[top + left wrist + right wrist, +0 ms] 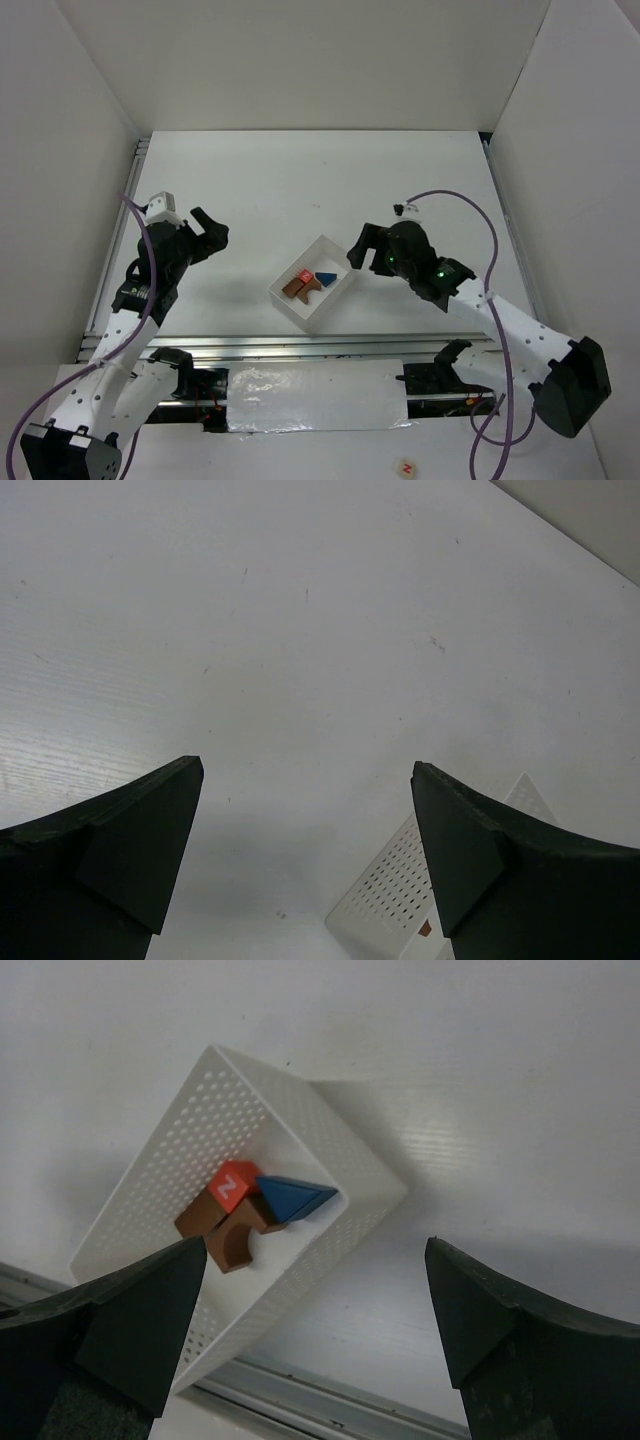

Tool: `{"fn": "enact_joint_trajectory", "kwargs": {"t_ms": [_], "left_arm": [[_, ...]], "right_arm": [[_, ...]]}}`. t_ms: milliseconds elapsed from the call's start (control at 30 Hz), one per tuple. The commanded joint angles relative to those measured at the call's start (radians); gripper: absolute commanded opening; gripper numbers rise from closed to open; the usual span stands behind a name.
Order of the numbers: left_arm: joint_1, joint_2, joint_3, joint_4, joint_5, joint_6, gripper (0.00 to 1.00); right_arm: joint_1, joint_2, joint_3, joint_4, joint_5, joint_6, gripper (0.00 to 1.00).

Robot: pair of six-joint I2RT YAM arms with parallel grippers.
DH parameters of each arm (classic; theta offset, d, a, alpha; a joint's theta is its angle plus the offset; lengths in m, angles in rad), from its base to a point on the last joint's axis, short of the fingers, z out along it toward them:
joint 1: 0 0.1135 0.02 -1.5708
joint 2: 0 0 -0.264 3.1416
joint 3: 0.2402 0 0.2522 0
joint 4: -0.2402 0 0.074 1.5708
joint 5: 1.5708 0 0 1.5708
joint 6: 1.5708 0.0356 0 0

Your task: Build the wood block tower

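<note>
Wide-open, empty left tool at ten o'clock and right tool at two o'clock of a white tray holding red cube, blue wedge, brown blocks.

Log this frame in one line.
build: not started | left claw: open, empty | right claw: open, empty, near tray | red cube, blue wedge, brown blocks: in tray

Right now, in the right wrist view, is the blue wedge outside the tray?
No, the blue wedge lies inside the white tray, beside the red cube.
</note>
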Motion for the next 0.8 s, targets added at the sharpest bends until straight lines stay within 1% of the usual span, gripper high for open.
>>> {"fn": "enact_joint_trajectory", "kwargs": {"t_ms": [0, 33, 100, 167, 267, 400, 467, 667, 767], "left_arm": [[-0.006, -0.023, 0.006, 0.006, -0.009, -0.022, 0.99], [-0.005, -0.023, 0.007, 0.004, -0.009, -0.020, 0.99], [-0.006, -0.035, 0.007, -0.002, -0.008, -0.017, 0.99], [-0.006, -0.044, 0.001, 0.004, -0.002, -0.014, 0.99], [-0.008, -0.061, -0.023, 0.029, 0.011, -0.008, 0.99], [-0.006, -0.053, -0.019, 0.027, 0.014, -0.006, 0.99], [-0.008, -0.046, -0.014, 0.021, 0.011, -0.003, 0.99], [-0.006, -0.036, -0.019, 0.036, 0.018, 0.007, 0.99], [-0.006, -0.033, -0.022, 0.042, 0.018, 0.012, 0.99]], "right_arm": [[0.092, 0.092, 0.069, 0.040, 0.113, 0.141, 0.98], [0.132, 0.119, 0.096, 0.043, 0.122, 0.129, 0.97], [0.163, 0.205, 0.142, 0.002, 0.219, 0.128, 0.95], [0.188, 0.276, 0.191, -0.012, 0.288, 0.048, 0.94], [0.179, 0.323, 0.179, 0.054, 0.285, -0.127, 0.94], [0.117, 0.382, 0.213, 0.034, 0.175, -0.136, 0.90], [0.107, 0.403, 0.216, 0.043, 0.156, -0.130, 0.88], [0.114, 0.472, 0.213, 0.056, 0.070, -0.129, 0.81], [0.119, 0.498, 0.208, 0.079, 0.057, -0.152, 0.73]]}}
